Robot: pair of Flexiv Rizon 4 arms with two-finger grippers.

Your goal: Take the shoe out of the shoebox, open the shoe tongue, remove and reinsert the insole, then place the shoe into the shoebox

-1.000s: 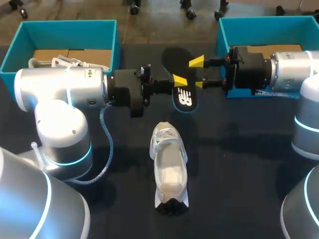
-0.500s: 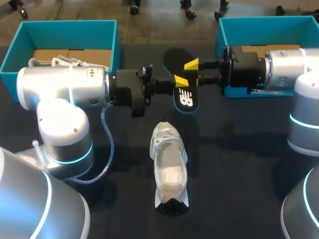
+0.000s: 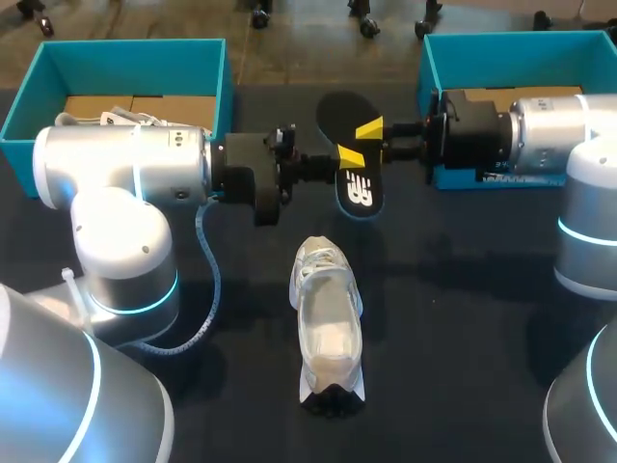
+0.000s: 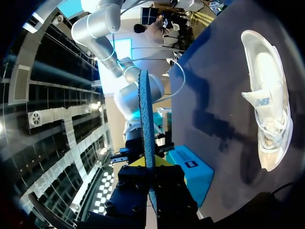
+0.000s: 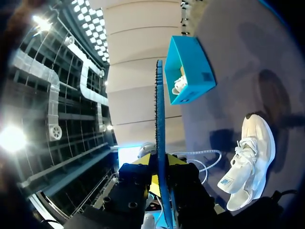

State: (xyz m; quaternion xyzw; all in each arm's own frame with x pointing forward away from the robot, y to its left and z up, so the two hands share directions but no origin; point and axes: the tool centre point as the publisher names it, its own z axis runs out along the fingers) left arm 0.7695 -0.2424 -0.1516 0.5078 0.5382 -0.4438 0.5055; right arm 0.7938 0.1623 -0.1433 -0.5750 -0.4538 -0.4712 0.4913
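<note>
Up between left shoebox (image 3: 135, 56) and right shoebox (image 3: 501, 46), the left claw (image 3: 339, 160) and right claw (image 3: 374, 137) both clench the black insole (image 3: 358, 196) from opposite sides. Below it, the white shoe (image 3: 326, 323) sits upright on the dark surface (image 3: 472, 328), outside both boxes.

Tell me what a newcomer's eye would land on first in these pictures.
The black insole stands out first, held off the table between the left shoebox and the right shoebox. The left gripper and the right gripper are both shut on it from opposite sides. Next comes the white shoe, lying alone on the dark table nearer the camera.
</note>
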